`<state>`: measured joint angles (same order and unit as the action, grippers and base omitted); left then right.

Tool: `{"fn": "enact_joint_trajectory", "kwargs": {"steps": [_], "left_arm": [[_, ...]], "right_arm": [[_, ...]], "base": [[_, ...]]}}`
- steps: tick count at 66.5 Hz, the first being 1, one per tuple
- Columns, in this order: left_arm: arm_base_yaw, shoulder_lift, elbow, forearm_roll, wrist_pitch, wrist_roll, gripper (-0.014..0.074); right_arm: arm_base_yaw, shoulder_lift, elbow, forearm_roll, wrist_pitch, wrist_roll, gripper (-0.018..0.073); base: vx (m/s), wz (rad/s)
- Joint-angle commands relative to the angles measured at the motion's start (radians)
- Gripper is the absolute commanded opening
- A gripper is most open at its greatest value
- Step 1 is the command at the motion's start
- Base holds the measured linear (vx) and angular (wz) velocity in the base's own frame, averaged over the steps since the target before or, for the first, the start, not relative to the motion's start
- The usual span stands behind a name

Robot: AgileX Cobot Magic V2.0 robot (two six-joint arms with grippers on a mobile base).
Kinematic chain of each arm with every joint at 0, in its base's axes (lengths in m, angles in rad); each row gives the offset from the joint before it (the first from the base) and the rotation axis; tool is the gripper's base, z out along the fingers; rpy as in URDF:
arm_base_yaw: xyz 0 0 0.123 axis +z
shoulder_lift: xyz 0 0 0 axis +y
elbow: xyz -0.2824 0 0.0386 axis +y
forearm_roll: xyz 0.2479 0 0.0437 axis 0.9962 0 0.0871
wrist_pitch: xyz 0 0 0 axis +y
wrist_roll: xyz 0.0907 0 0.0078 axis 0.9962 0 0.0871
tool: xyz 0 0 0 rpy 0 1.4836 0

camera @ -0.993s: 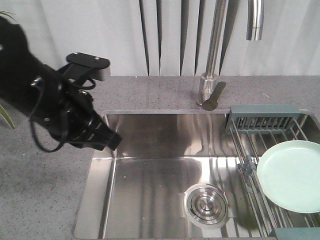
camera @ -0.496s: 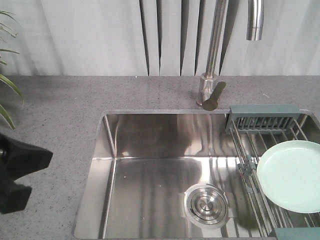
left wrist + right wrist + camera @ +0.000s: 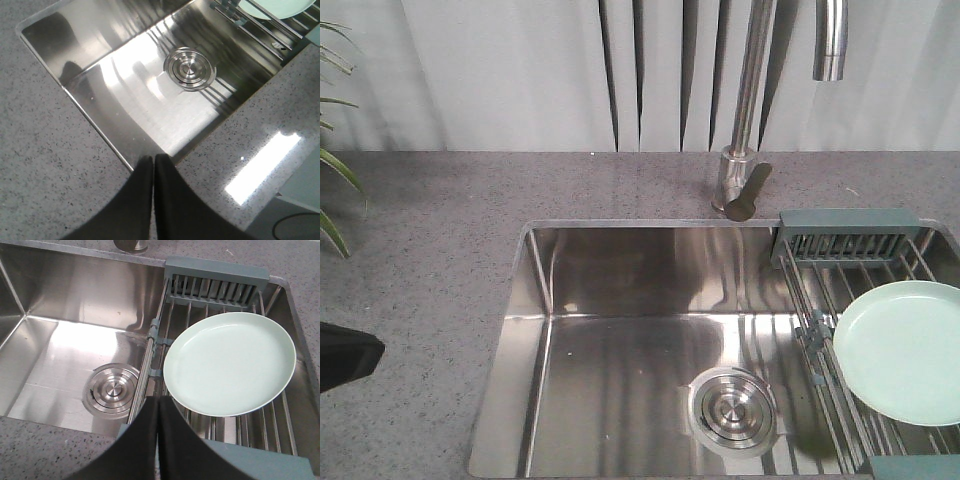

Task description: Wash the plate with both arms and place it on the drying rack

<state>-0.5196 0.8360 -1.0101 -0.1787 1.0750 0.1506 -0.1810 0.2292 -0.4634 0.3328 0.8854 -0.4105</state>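
The pale mint-green plate (image 3: 900,350) lies flat on the steel rods of the drying rack (image 3: 845,220) over the right end of the sink. In the right wrist view the plate (image 3: 230,365) sits just beyond my right gripper (image 3: 158,400), which is shut and empty above the rack's near teal end; the slotted caddy (image 3: 215,267) is behind the plate. My left gripper (image 3: 153,157) is shut and empty over the countertop left of the sink, far from the plate (image 3: 270,6). Only a black tip of the left arm (image 3: 340,358) shows at the front view's left edge.
The steel sink basin (image 3: 620,270) has a round drain (image 3: 732,410) in its floor. A chrome faucet (image 3: 750,100) with a lever rises behind it. Grey speckled countertop (image 3: 420,230) surrounds the sink. Plant leaves (image 3: 332,170) poke in at the left.
The left arm has swung up and left, from above the sink's left rim almost out of the front view. The plate and rack have not moved.
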Motion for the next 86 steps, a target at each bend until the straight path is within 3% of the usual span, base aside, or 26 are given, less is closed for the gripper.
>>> {"fn": "enact_joint_trajectory", "kwargs": {"steps": [1,13,27,37,47,66,78,86], "left_arm": [[0.0,-0.025,0.027,-0.011,-0.098,0.076,-0.0006],[0.0,-0.16,0.288,-0.018,-0.427,0.077,-0.0006],[0.0,-0.425,0.703,-0.003,-0.871,-0.025,-0.0006],[0.008,-0.564,0.912,0.013,-1.075,-0.025,-0.0006],[0.102,-0.664,1.043,0.018,-1.211,-0.027,-0.0006],[0.343,-0.773,1.057,0.016,-1.228,-0.018,-0.0006],[0.39,-0.814,1.059,0.017,-1.161,-0.021,-0.0006],[0.454,-0.869,1.059,0.017,-1.109,-0.036,-0.0006]], "right_arm": [[-0.001,0.014,-0.023,0.016,-0.062,-0.005,-0.0009],[-0.001,0.014,-0.023,0.017,-0.062,-0.005,-0.0009],[-0.001,0.014,-0.023,0.017,-0.062,-0.005,-0.0009],[-0.001,0.014,-0.023,0.017,-0.062,-0.005,-0.0009],[-0.001,0.014,-0.023,0.017,-0.062,-0.005,-0.0009],[-0.001,0.014,-0.023,0.016,-0.062,-0.005,-0.0009],[-0.001,0.014,-0.023,0.016,-0.062,-0.005,-0.0009],[-0.001,0.015,-0.023,0.017,-0.062,-0.005,-0.0009]], "base": [[0.0,0.0],[0.0,0.0],[0.0,0.0],[0.0,0.0],[0.0,0.0],[0.0,0.0],[0.0,0.0],[0.0,0.0]]}}
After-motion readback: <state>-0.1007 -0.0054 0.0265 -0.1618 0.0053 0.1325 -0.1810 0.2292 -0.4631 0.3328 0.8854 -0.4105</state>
